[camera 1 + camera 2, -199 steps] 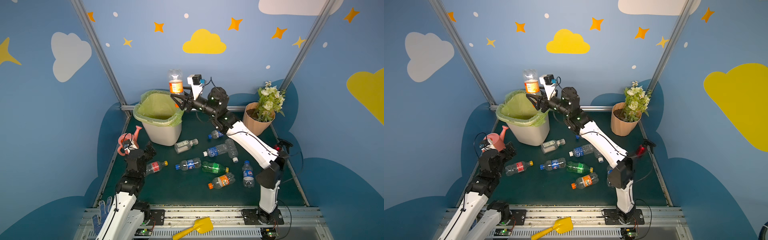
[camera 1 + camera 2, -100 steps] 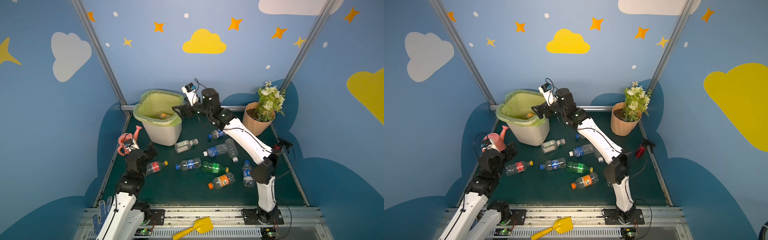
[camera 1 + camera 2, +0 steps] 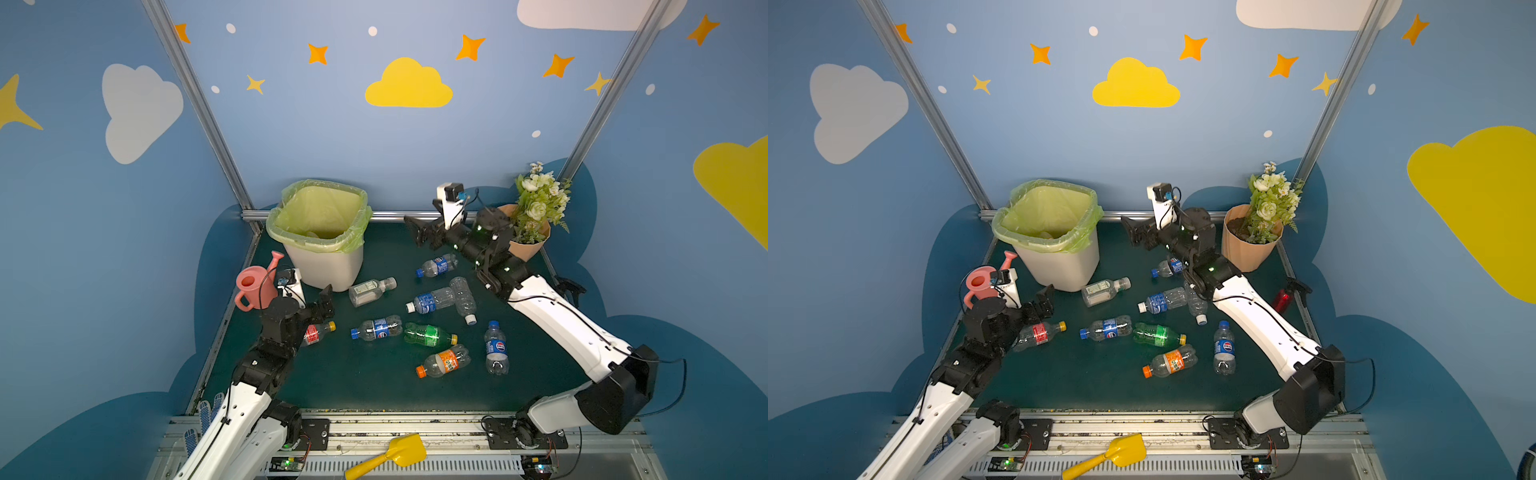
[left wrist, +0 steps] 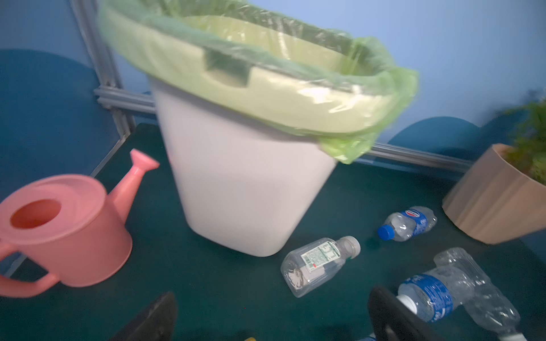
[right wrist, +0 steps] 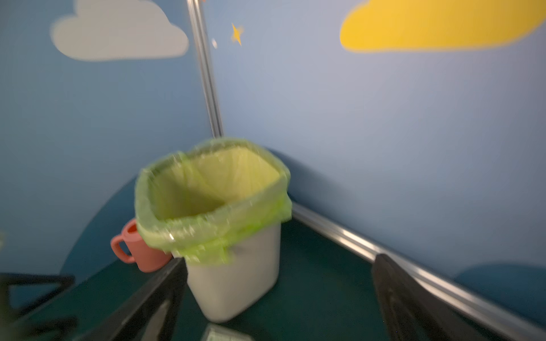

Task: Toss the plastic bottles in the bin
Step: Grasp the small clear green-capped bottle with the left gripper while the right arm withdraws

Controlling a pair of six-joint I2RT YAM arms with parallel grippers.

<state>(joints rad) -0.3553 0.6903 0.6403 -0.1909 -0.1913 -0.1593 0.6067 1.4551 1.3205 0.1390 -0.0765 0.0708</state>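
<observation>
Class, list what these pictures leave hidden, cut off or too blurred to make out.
- Bin contents: in both top views its near wall hides the bottom; the right wrist view is blurred.
- Red-labelled bottle: in a top view the left arm covers its base.
- Yellow scoop: handle cut off by the lower edge in both top views.

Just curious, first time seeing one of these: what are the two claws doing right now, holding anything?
Left gripper: open, holding nothing.
Right gripper: open, holding nothing.
</observation>
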